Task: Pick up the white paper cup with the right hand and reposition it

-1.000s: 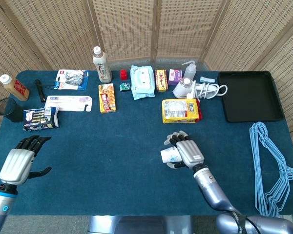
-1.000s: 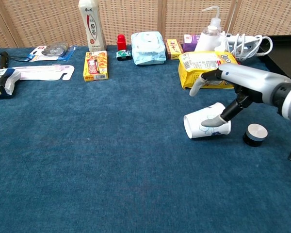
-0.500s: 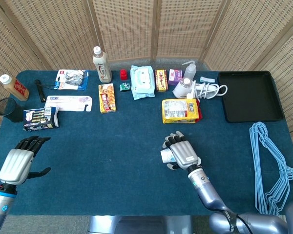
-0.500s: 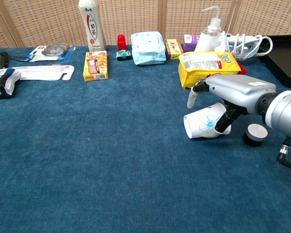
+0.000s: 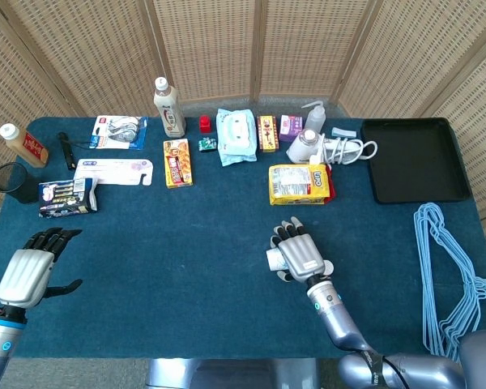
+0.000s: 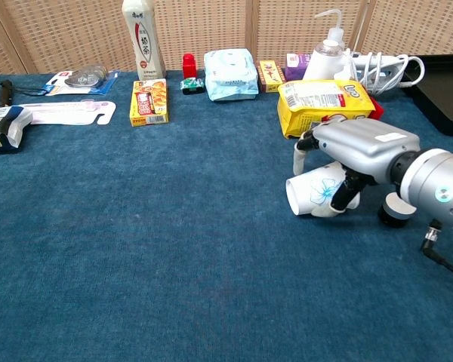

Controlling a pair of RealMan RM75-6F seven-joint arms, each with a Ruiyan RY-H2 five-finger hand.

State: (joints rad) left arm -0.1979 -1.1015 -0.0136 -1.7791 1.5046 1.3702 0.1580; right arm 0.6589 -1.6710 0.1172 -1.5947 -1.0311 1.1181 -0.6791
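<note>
**Chest view: right hand closing over the tipped cup**

Chest view shows the cup (image 6: 315,194) lying on its side on the blue table (image 6: 174,249), open mouth facing right, just near of the yellow pack (image 6: 322,102) and just left of a small black-and-silver puck (image 6: 393,212). The right hand (image 6: 346,154) lies over the cup from above: one finger hooks down on the far-left side by the base, another presses the near side toward the mouth. I judge this a loose wrap still to be made firm. To do it well, the fingers should squeeze the wall gently, since thin paper buckles, and hold nearer the base than the soft rim. The lift should clear the puck and pack, and the wrist should roll so the cup can be set down on its base. The left hand (image 5: 32,269) hovers at the near left edge, fingers spread, holding nothing.

Containers, largest first:
- The black tray (image 5: 413,159) at far right shows only its bare floor.
- The tall white bottle (image 5: 168,106) at the far side is opaque; its fill cannot be told.
- The dark mesh pot (image 5: 12,181) at far left is too small to see into.
- The cup's mouth faces away, so its inside cannot be seen.
</note>
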